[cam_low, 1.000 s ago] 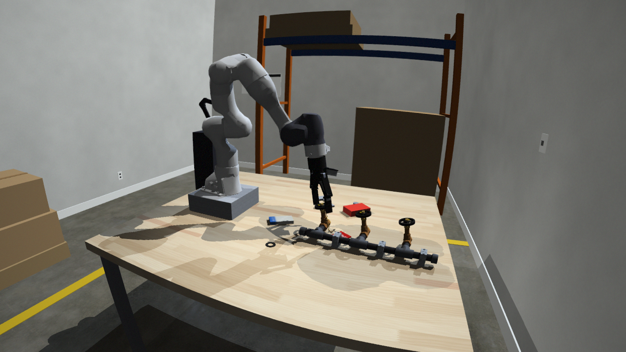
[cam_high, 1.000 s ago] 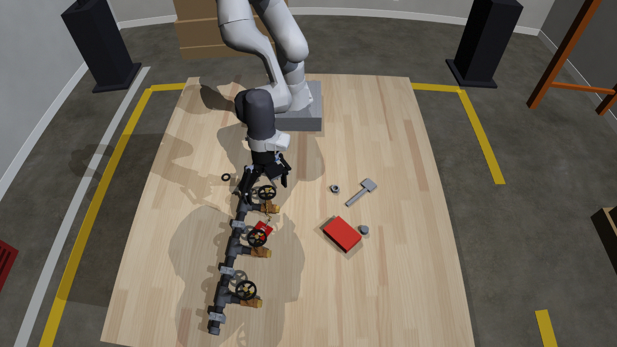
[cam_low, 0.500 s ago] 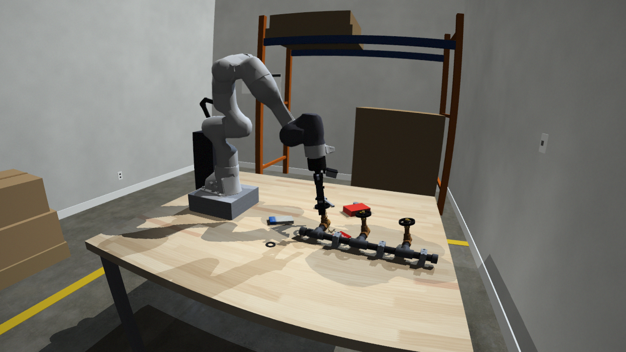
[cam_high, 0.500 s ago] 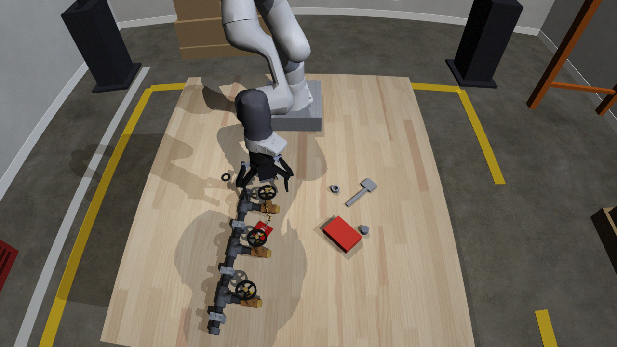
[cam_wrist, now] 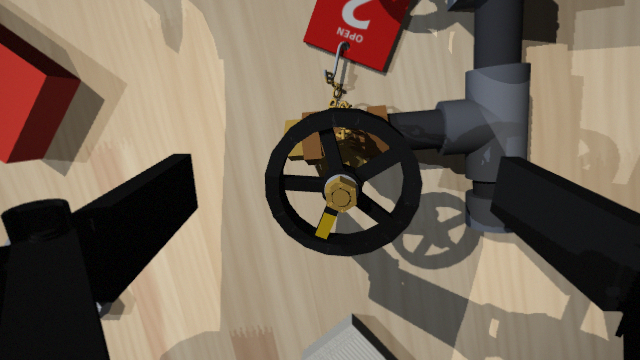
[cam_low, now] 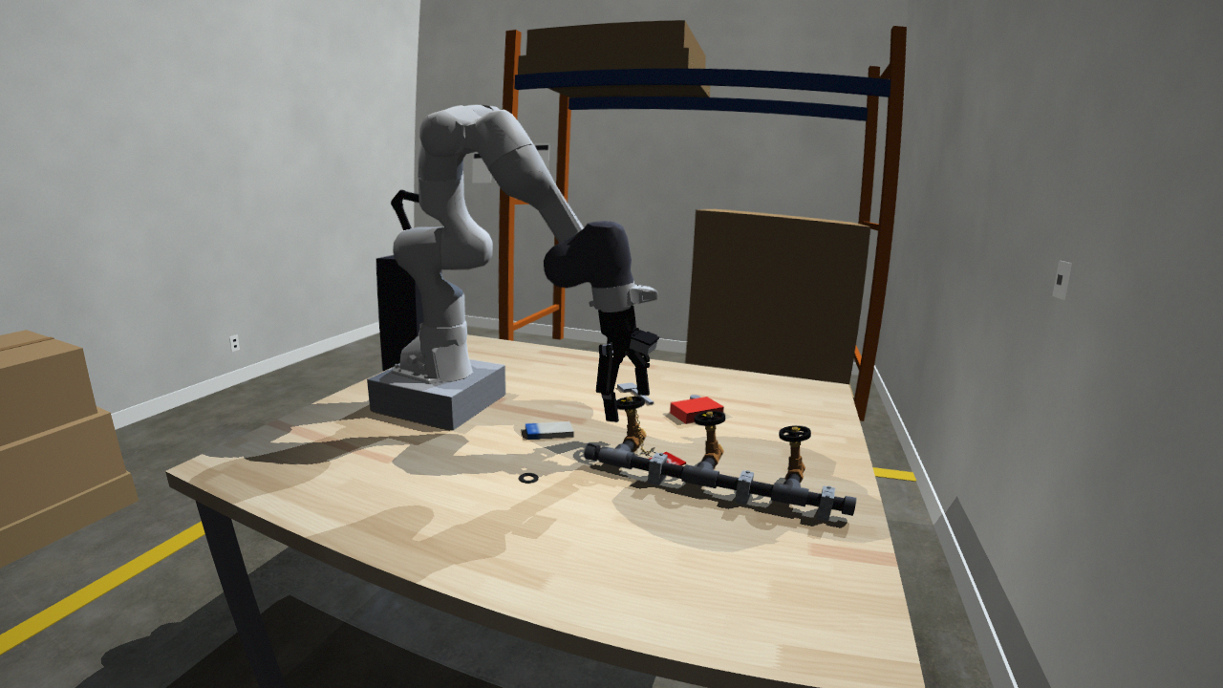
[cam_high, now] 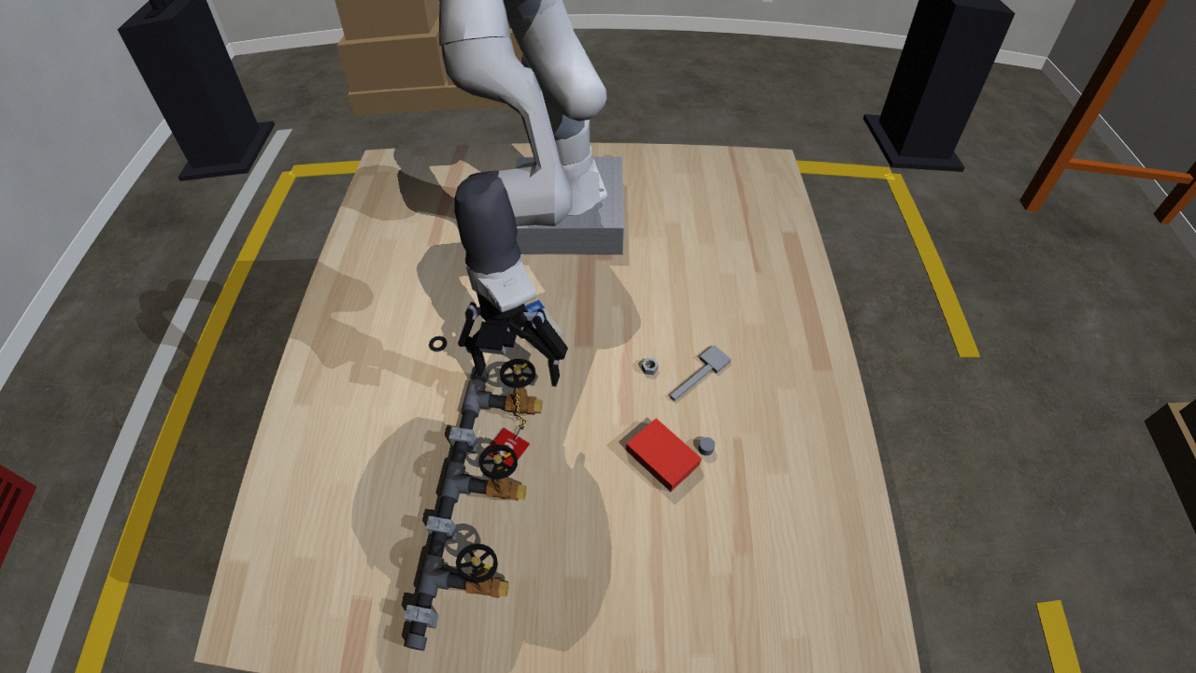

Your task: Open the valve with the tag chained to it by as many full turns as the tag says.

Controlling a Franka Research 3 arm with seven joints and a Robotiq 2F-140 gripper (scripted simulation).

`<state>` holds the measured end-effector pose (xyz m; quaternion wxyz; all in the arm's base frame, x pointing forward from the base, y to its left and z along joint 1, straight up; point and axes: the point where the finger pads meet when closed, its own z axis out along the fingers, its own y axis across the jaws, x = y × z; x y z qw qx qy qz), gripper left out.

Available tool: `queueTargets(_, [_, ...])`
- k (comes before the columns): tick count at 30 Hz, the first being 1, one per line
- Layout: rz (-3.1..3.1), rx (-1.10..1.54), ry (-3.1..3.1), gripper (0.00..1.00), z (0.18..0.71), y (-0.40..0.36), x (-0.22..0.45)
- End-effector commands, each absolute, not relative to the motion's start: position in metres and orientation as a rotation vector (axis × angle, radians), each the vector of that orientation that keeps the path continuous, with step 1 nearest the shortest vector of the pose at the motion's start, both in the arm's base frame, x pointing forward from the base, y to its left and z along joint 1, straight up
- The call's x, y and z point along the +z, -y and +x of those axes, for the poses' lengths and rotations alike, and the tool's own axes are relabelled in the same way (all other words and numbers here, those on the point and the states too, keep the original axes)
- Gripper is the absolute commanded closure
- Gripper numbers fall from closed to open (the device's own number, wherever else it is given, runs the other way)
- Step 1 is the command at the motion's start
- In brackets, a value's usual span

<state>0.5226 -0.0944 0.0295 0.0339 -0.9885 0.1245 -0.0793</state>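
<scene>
A dark pipe [cam_high: 447,485] lies on the table with three black handwheel valves. The valve nearest the robot base [cam_high: 518,373] has a chain to a red tag [cam_high: 510,443] that reads OPEN 2 in the wrist view [cam_wrist: 356,27]. Its handwheel [cam_wrist: 343,182] has a yellow mark on one spoke pointing down-left of the brass hub. My gripper [cam_high: 510,368] is open, just above this wheel, its fingers wide on either side and not touching it [cam_wrist: 345,200]. The middle valve [cam_high: 494,453] and the far valve [cam_high: 481,565] stand apart from the gripper.
A red block [cam_high: 662,452] with a small grey cylinder [cam_high: 704,445] lies to the right of the pipe. A grey hammer-like tool [cam_high: 699,372], a nut [cam_high: 646,364] and a black washer [cam_high: 434,339] lie nearby. A blue-grey block [cam_low: 547,429] lies near the first valve.
</scene>
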Motion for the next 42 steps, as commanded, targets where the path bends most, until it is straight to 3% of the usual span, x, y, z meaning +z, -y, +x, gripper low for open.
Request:
queueTargets(1, [-2.945, -0.248, -0.8, 0.0, 0.525, 0.0937, 0.0308])
queueTargets(42, [-1.731, -0.159, -2.337, 0.0, 0.525, 0.0937, 0.0308])
